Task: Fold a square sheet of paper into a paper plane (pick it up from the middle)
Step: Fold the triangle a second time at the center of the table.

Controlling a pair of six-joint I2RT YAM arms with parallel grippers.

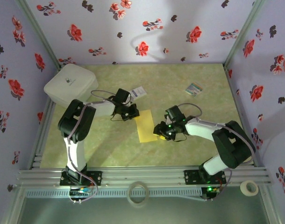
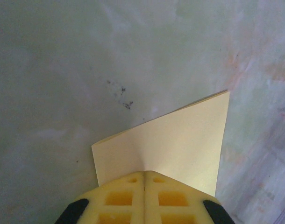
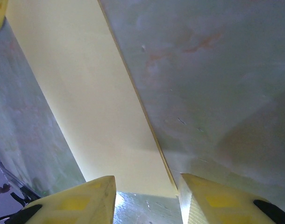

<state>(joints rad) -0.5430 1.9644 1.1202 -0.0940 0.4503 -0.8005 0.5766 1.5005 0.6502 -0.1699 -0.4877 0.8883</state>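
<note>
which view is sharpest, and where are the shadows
Top external is sharpest, evenly lit, with a soft curved shadow on the back wall. Left wrist: the square sheet of paper has crisp edges, the left gripper is close and soft. Right wrist: the paper looks pale, a shadow darkens the table lower right, the right gripper is blurred.

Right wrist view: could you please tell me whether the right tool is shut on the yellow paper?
No, the right tool stands open, its fingers apart, with the end of the yellow paper lying between them.
</note>
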